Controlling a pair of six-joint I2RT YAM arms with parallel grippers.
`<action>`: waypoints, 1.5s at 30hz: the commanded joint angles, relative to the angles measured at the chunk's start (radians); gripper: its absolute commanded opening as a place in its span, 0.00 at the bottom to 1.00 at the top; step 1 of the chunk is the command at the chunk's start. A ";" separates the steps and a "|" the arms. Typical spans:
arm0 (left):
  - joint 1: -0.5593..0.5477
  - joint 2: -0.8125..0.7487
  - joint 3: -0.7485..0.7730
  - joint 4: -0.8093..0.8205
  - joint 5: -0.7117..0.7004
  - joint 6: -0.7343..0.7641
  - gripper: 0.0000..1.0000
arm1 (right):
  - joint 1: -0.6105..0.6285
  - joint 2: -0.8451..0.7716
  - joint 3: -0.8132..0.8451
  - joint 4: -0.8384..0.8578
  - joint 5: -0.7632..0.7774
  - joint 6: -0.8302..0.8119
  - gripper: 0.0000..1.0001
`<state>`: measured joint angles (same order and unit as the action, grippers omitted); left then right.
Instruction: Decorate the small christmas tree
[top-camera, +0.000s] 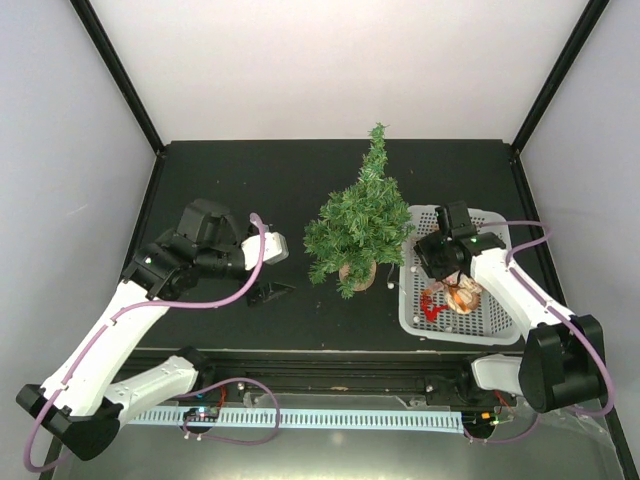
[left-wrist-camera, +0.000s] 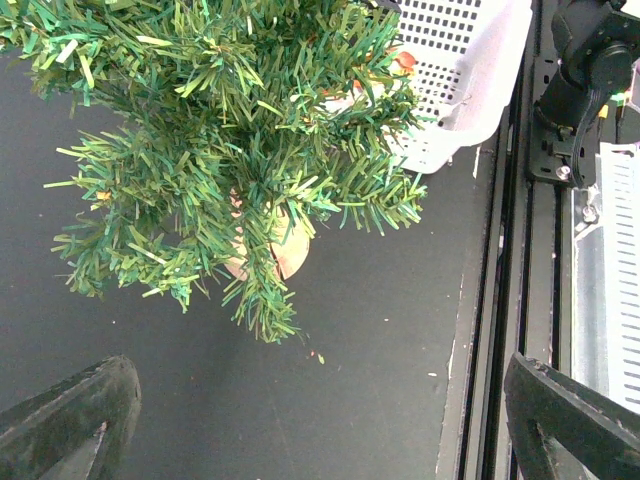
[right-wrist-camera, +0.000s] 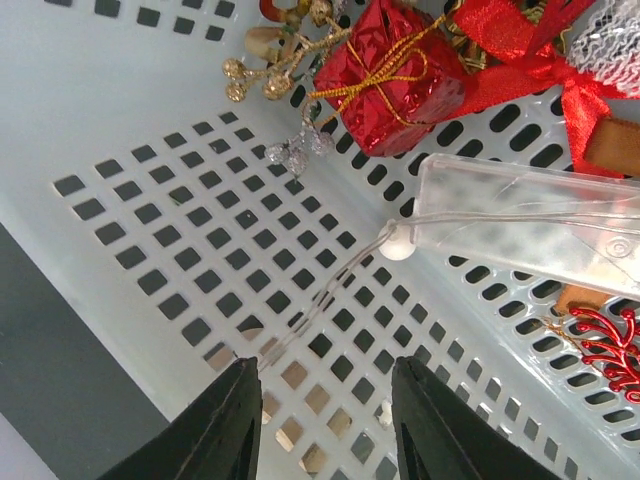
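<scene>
The small christmas tree (top-camera: 360, 228) stands mid-table on its tan wooden base (left-wrist-camera: 287, 250), and its green branches (left-wrist-camera: 220, 130) fill the upper left wrist view. My left gripper (top-camera: 273, 268) waits left of the tree, open wide (left-wrist-camera: 318, 365) over bare mat. My right gripper (top-camera: 455, 268) hangs inside the white basket (top-camera: 495, 318), open (right-wrist-camera: 322, 368) with nothing between the fingers (right-wrist-camera: 228, 425). A thin wire (right-wrist-camera: 320, 295) from a clear plastic box (right-wrist-camera: 530, 225) runs toward the left finger. A red gift box (right-wrist-camera: 390, 75), gold beads (right-wrist-camera: 255, 75) and a red bow (right-wrist-camera: 530, 50) lie further in.
The basket (left-wrist-camera: 470, 80) sits just right of the tree, touching its lower branches. A red glitter ornament (right-wrist-camera: 605, 350) lies by the basket wall. Ornaments (top-camera: 450, 297) cluster at the basket's near end. The right arm's base (left-wrist-camera: 590, 80) and the metal rail (top-camera: 330, 418) line the near edge.
</scene>
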<state>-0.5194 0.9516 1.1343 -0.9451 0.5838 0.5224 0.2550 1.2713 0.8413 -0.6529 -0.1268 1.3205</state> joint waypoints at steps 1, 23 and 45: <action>-0.006 0.000 0.002 0.023 0.012 -0.005 0.99 | -0.016 -0.002 0.032 -0.020 0.035 0.043 0.37; -0.006 -0.001 -0.006 0.026 0.003 0.002 0.99 | -0.028 0.174 0.148 -0.049 -0.039 0.034 0.34; -0.008 0.000 0.002 0.021 -0.004 0.001 0.99 | -0.028 0.130 0.102 0.006 -0.053 0.017 0.01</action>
<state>-0.5194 0.9512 1.1282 -0.9329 0.5804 0.5224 0.2329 1.4609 0.9436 -0.6388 -0.2039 1.3411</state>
